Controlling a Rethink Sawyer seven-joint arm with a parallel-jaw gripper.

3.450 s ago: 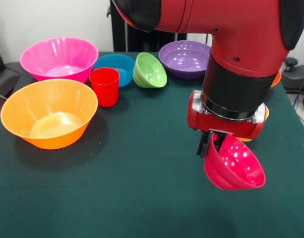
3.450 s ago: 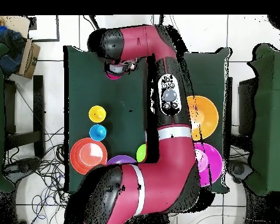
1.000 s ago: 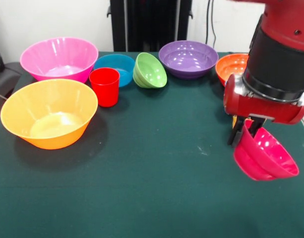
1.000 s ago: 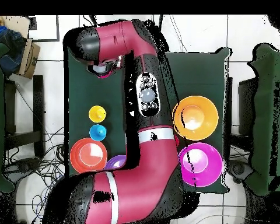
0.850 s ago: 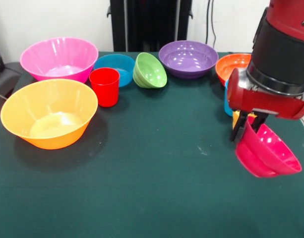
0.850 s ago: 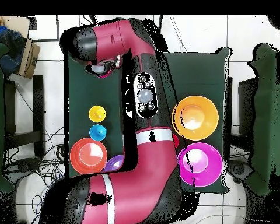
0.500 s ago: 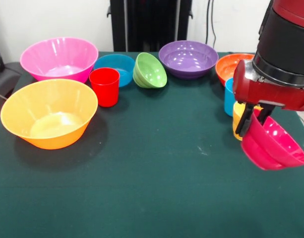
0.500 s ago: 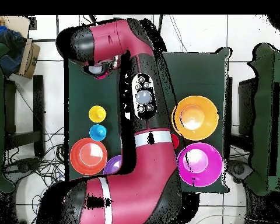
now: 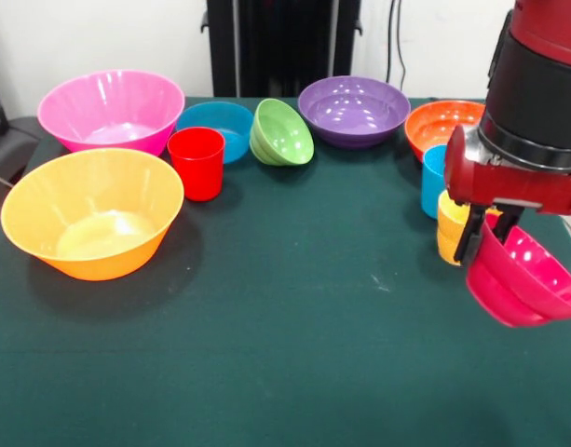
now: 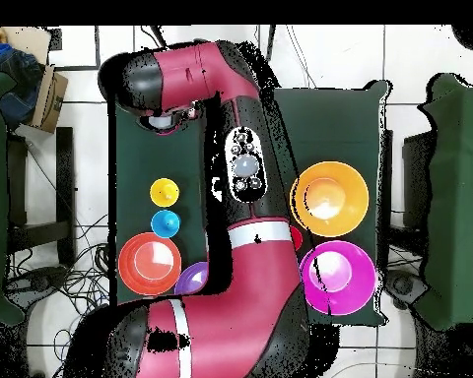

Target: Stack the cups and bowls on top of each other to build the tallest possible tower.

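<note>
The claw (image 9: 481, 235) is pinched on the rim of the crimson-pink bowl (image 9: 525, 277), which hangs tilted clear of the table (image 9: 294, 307) at the right side of the front view, its opening turned up and toward the camera. Just behind the claw stands the yellow cup (image 9: 450, 227), and touching or nearly touching it from behind is the sky-blue cup (image 9: 433, 181); past those sits the orange bowl (image 9: 438, 125). Further along the far edge are the purple bowl (image 9: 348, 110), the green bowl (image 9: 280, 132) tipped on its side, and the blue bowl (image 9: 216, 128) with the red cup (image 9: 197, 163) just in front of it. Well apart, at the left, sit the two large ones — the pink bowl (image 9: 111, 110) and the yellow-orange bowl (image 9: 92, 223).
</note>
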